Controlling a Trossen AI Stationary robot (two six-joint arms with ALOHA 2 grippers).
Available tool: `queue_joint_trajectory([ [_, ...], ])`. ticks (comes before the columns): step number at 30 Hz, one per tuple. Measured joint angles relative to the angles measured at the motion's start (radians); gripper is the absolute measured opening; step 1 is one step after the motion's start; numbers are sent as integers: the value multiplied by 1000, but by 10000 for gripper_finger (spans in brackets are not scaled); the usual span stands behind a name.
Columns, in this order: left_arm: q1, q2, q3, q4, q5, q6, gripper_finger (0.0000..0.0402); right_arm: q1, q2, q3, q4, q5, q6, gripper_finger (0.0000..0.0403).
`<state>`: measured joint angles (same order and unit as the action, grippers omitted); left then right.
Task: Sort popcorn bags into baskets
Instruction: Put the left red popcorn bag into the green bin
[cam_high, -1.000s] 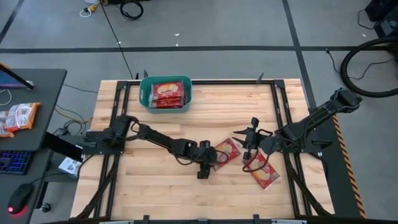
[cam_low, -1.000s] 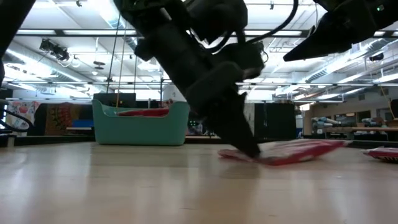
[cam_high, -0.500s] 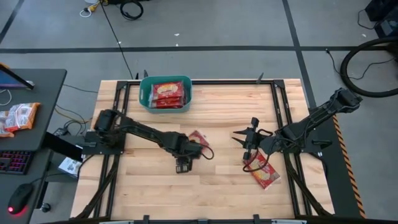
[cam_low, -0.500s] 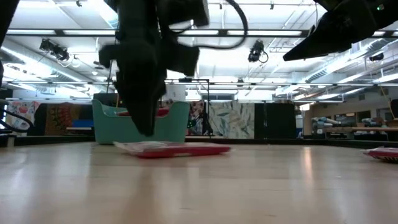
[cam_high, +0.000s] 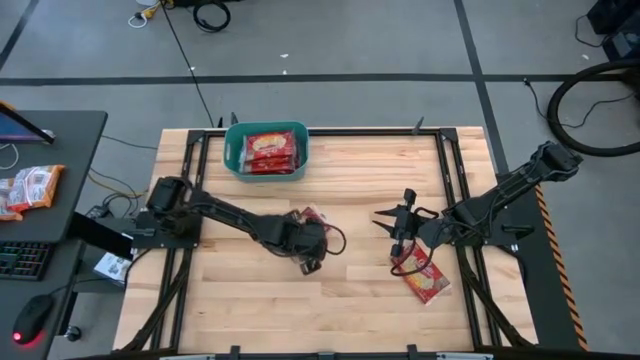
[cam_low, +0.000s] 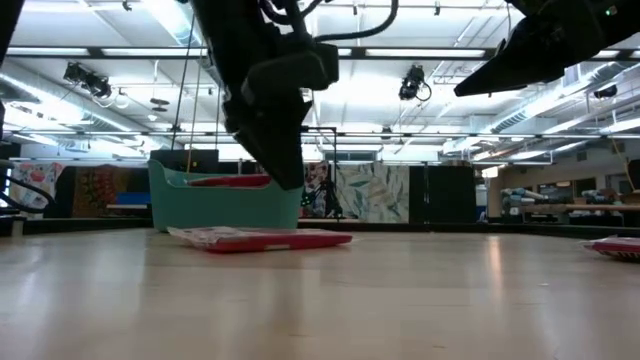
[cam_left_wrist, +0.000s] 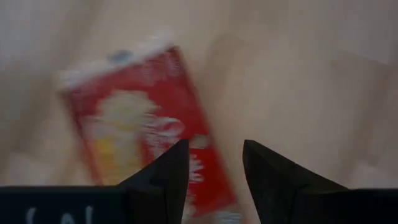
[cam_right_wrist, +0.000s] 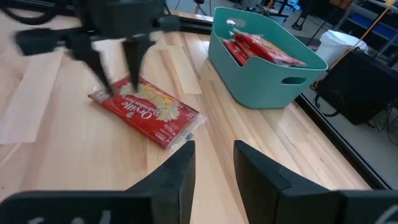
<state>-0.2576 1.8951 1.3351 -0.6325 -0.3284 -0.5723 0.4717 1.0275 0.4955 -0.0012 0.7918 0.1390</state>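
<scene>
Red popcorn bag (cam_low: 260, 239) released flat on the bench (cam_high: 350, 300), short of the teal basket (cam_high: 266, 150).
Left gripper (cam_low: 285, 180) has been raised off it, jaws open and empty; right gripper (cam_high: 385, 214) jaws parted, empty.

Bare table (cam_high: 250, 290) lies along the near edge and between the two arms. The teal tub (cam_high: 266, 150) blocks the far left side and holds packets. One loose packet (cam_right_wrist: 147, 110) lies flat at centre beneath the left gripper (cam_high: 310, 262), apart from it. Another packet (cam_high: 423, 280) lies beside the right gripper (cam_high: 397, 240)
</scene>
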Motion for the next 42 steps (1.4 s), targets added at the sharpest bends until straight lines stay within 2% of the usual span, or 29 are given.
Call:
queue_joint_trajectory([
  [3,-2,29,1,-46,46,-28,155,0,0,0,4,0,0,114],
  [9,42,82,0,-130,25,-169,156,0,0,0,8,-2,0,114],
  [13,77,99,0,-134,56,-147,156,0,0,0,9,-2,-1,114],
  [15,90,105,0,-125,91,-88,156,0,0,0,6,-2,-1,114],
  [18,100,106,1,-131,122,90,153,0,0,0,7,-2,-3,114],
  [23,99,108,0,-172,89,449,143,0,0,0,6,-2,-3,114],
  [27,100,110,-1,-211,65,646,142,0,0,0,7,-7,-3,114],
  [29,100,110,4,-234,56,691,141,0,0,0,6,-7,-3,114],
  [32,100,114,39,-321,43,677,141,0,0,0,6,-8,-3,114],
  [35,96,111,97,-358,39,596,141,0,0,0,7,-8,-3,114],
  [39,71,108,140,-344,39,418,141,0,0,0,6,-8,0,114],
  [42,29,108,141,-323,28,360,141,0,0,0,6,-8,0,114],
])
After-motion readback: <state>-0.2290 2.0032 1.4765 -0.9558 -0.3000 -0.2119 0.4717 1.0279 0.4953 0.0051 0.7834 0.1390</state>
